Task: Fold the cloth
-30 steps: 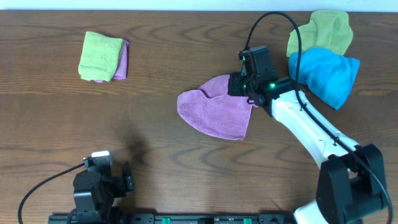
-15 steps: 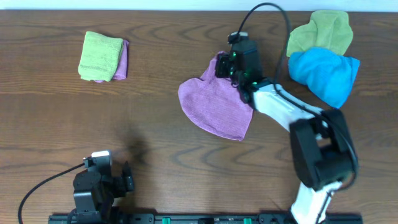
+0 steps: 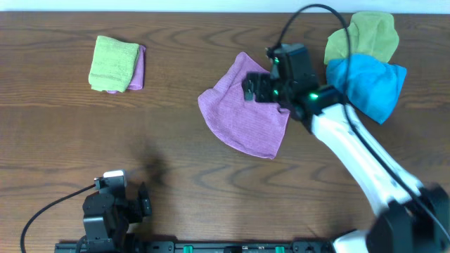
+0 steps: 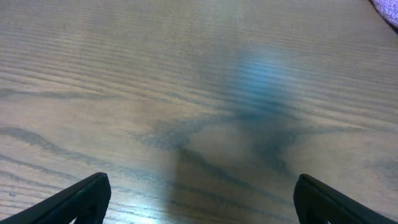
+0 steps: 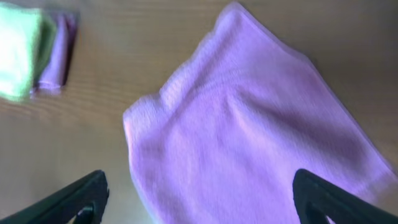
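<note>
The mauve-purple cloth [image 3: 242,116] lies spread in one layer right of the table's middle, one corner pointing to the far side. My right gripper [image 3: 256,90] hovers over the cloth's far right part, open, with nothing between its fingers. In the right wrist view the cloth [image 5: 249,130] fills the space below the gripper [image 5: 202,199], whose two fingertips [image 5: 84,196] stand wide apart. My left gripper [image 3: 144,200] rests at the near left edge, far from the cloth. In the left wrist view it [image 4: 202,199] is open over bare wood, with a cloth corner [image 4: 388,7] at top right.
A bright blue cloth [image 3: 367,83] and a crumpled green cloth [image 3: 362,35] lie at the far right, close behind my right arm. A folded light-green cloth on a lilac one [image 3: 116,63] sits at the far left, also seen as that folded pair [image 5: 31,56] in the right wrist view.
My right gripper has gone from shut on the cloth's corner to open and let it go. The corner was carried to the far side, so the cloth now lies spread out.
</note>
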